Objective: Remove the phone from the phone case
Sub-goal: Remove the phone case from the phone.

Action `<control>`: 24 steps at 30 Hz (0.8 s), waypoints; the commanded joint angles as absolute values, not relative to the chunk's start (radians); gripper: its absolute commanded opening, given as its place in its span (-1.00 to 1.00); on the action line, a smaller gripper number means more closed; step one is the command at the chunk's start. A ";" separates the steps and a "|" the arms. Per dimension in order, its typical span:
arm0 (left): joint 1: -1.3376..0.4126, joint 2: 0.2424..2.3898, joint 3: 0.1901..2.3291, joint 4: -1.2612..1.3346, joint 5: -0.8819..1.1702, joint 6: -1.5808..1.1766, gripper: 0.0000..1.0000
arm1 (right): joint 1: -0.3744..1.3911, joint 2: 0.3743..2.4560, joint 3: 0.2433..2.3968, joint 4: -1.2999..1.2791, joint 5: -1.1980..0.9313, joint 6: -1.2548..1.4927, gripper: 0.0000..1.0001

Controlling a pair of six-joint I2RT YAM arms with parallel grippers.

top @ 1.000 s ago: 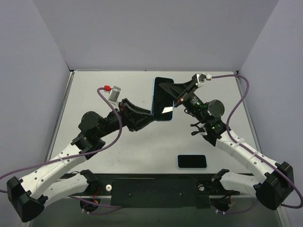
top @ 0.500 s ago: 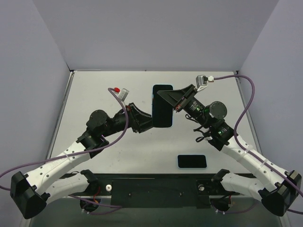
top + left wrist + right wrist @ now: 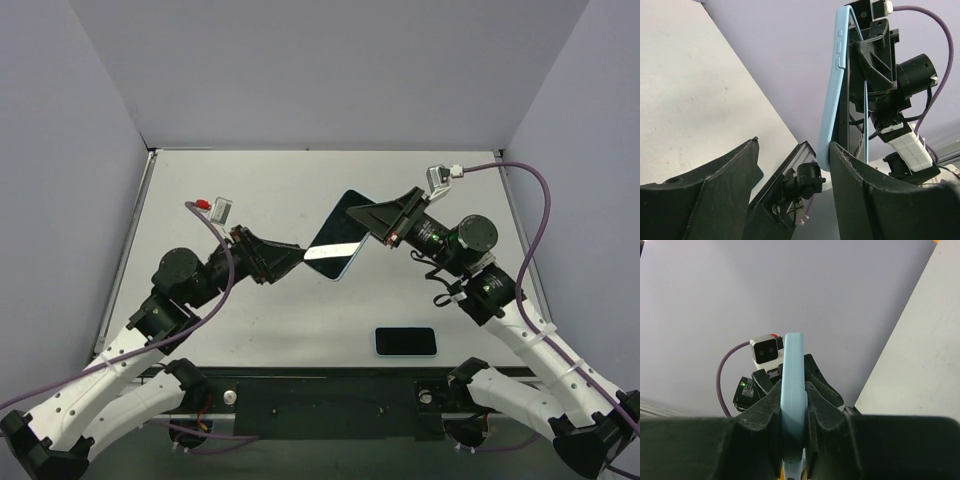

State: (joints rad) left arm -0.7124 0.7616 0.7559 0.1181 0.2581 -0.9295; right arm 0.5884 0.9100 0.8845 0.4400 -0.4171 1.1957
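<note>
1. Top external view: the bench (image 3: 230, 180) bears one dark handset (image 3: 406, 341) near-right.
2. The phone case (image 3: 335, 248) hangs tilted above mid-bench, pinched in the right gripper (image 3: 358, 210).
3. The left gripper (image 3: 298, 258), jaws wide, sits at its near-left end: square up before squeezing.

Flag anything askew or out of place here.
The light-blue phone case hangs skewed in mid-air, pinched only by the right pincer; the left pincer stands open at its lower corner. A second device lies flat at the near edge of the table. No damage visible.
</note>
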 commanded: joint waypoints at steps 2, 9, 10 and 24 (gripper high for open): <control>-0.701 0.709 0.767 0.081 0.164 -0.885 0.36 | 0.569 0.903 0.884 0.622 -0.436 1.250 -1.00; -0.696 0.759 0.746 0.147 0.219 -0.972 0.27 | 0.566 0.947 0.838 0.836 -0.456 1.396 -1.00; -0.693 0.743 0.738 0.152 0.215 -0.973 0.23 | 0.563 0.927 0.844 0.812 -0.456 1.379 -1.00; -0.693 0.517 0.451 0.624 -0.028 -1.138 0.51 | 0.525 0.848 0.873 0.609 -0.275 1.247 -1.00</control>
